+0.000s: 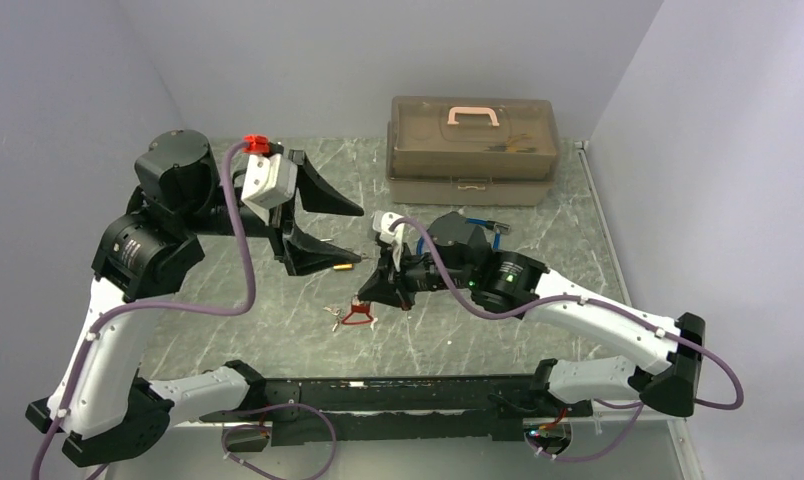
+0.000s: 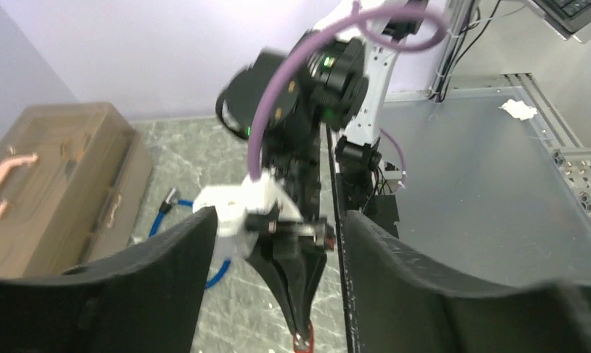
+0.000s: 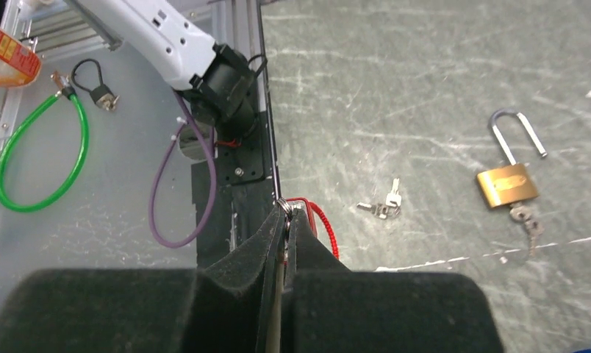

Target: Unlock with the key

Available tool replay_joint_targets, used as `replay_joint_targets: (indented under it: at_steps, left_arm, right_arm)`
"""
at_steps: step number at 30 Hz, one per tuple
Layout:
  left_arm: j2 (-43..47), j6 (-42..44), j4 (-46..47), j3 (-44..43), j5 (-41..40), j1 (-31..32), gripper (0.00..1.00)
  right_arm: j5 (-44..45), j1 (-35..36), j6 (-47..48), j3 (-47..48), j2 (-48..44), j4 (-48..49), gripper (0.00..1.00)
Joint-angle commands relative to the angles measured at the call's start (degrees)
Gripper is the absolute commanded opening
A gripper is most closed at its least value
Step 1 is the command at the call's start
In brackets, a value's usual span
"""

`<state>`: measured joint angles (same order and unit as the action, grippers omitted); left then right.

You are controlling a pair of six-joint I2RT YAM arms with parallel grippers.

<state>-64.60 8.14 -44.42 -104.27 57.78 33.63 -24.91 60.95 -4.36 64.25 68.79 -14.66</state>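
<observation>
With its steel shackle [image 3: 500,143] seemingly sprung and small silver key [image 3: 524,219] in its base, the brass padlock [image 3: 507,184] needs no holding, so my left tool [image 1: 359,235] hovers beside it jaws apart, my right tool [image 3: 286,220] pinching a red-corded lock nearby.

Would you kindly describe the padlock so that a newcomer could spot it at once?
Start at the grey marbled table, in front of the brown toolbox. Near a loose pair of small keys lies the padlock, flat on the surface. It alone is brass, with a silver shackle swung open and a key at its base.
</observation>
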Motion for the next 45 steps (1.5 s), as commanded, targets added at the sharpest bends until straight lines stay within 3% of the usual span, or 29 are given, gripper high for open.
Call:
replay_joint_targets:
  at_steps: [1,2,4,6,19,24,29,34,40,45]
  left_arm:
    - [2.34,4.03,-2.57,4.21,-6.85,0.21,0.76]
    - [2.82,4.98,-3.15,5.54,-7.72,0.21,0.78]
    - [3.72,7.85,-4.94,8.11,-9.20,0.16,0.94]
    - [4.30,9.89,-6.49,10.20,-9.73,0.10,0.99]
    - [3.44,10.83,-4.91,17.13,-0.98,0.15,0.94]
    - [3.02,3.57,0.92,19.63,4.29,0.19,0.81]
    - [3.04,0.43,3.81,21.21,6.64,0.27,0.52]
    - [3.69,-1.36,6.31,21.67,6.76,0.25,0.35]
    - [3.90,-1.85,6.70,20.02,6.99,0.30,0.00]
    - [4.56,-3.84,8.11,18.71,6.90,0.03,0.00]
  right_arm:
    - [3.46,-0.05,2.78,5.41,-3.72,0.15,0.00]
    - [4.04,-0.04,3.09,5.91,-4.42,0.09,0.00]
    - [5.10,-0.04,3.46,7.17,-5.76,-0.24,0.00]
    - [5.66,-0.04,3.57,8.64,-7.03,-0.18,0.00]
    - [5.82,-0.02,1.41,9.51,-11.79,6.87,0.00]
    - [5.26,-0.07,0.70,8.46,-11.62,10.71,0.00]
    - [5.54,-0.11,0.51,7.47,-11.22,13.35,0.00]
    - [5.75,-0.04,0.42,7.12,-10.98,14.20,0.00]
    - [6.39,-0.05,0.39,6.69,-10.98,14.30,0.00]
    - [7.37,-0.04,0.75,5.30,-11.63,13.36,0.00]
